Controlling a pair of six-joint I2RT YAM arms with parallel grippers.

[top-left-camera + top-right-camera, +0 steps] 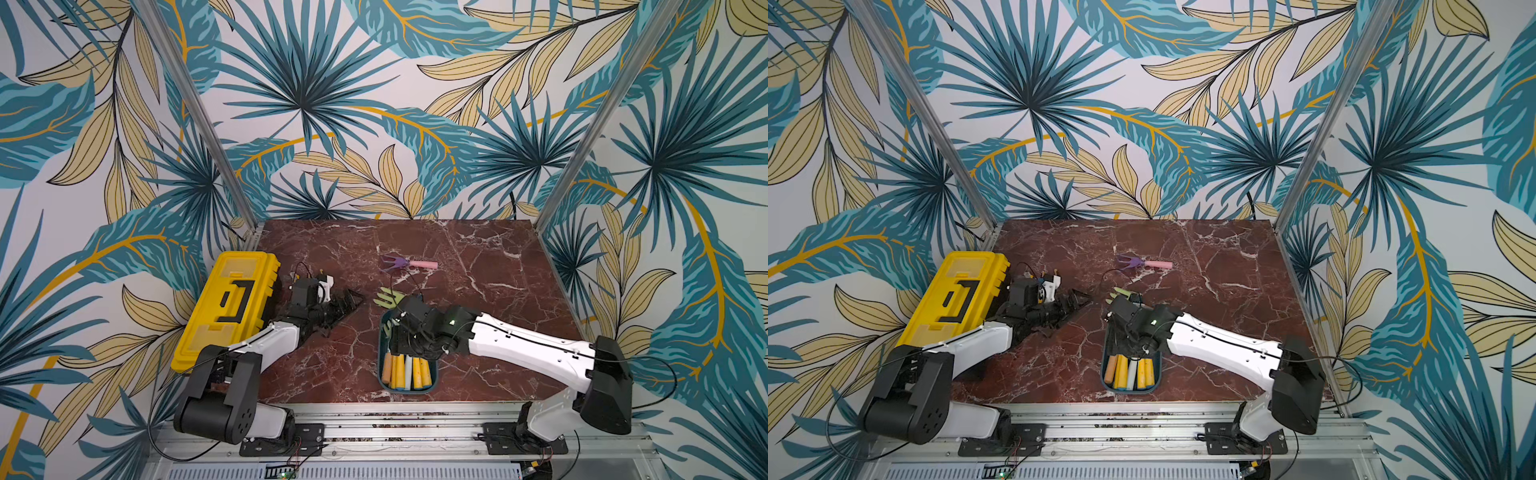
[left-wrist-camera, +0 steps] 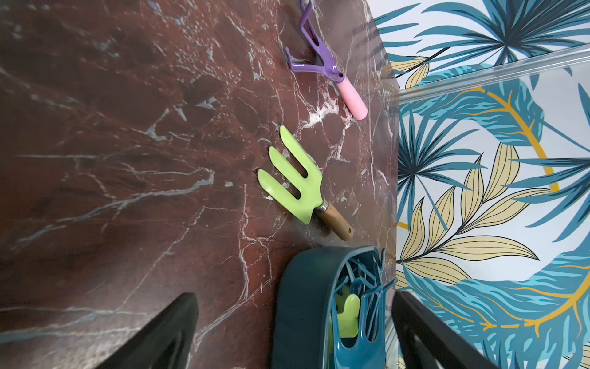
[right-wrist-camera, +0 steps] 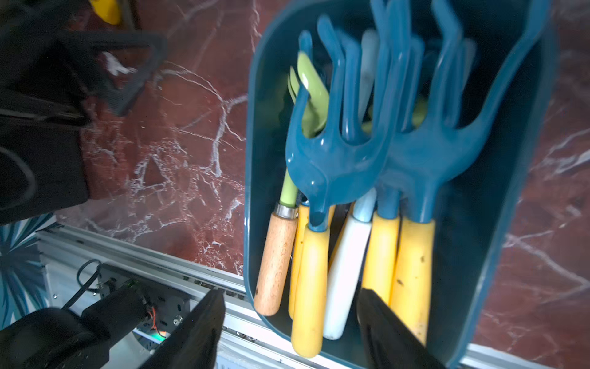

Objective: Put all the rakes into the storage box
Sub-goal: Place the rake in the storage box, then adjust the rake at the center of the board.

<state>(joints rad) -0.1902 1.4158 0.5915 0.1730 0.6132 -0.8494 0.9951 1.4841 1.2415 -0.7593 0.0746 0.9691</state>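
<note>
Rake number one for this job, the blue one on top of the pile (image 3: 319,191), lay inside the storage box (image 1: 409,390). Its long axis ran along the box's length. The tines pointed toward the far side of the desk (image 1: 478,257), and the handle pointed back toward the robot's base, its end reaching the near rim. The rake had a glossy blue head with curved tines and a plain yellow handle.

The right tool (image 3: 289,297) hung just over the handle end of the box with its jaws spread well apart, wider than any one handle and gripping nothing. The left tool (image 1: 351,300) hovered over bare desk between the yellow toolbox (image 1: 226,309) and the box, jaws wide and empty.

Six handles showed in the box: four yellow, one white (image 3: 346,262) and one wooden (image 3: 277,255). The wooden one belonged to a green fork. Two blue heads were clear in front; further blue tines crowded behind them, too tangled to count.

Three tools lay out on the desk, a yellow one mostly hidden by the left arm. One green fork with a wooden handle (image 2: 297,179) sat just beyond the box's far end. One purple rake with a pink handle (image 1: 409,264) lay farther back, crosswise, head toward the left arm's side.
</note>
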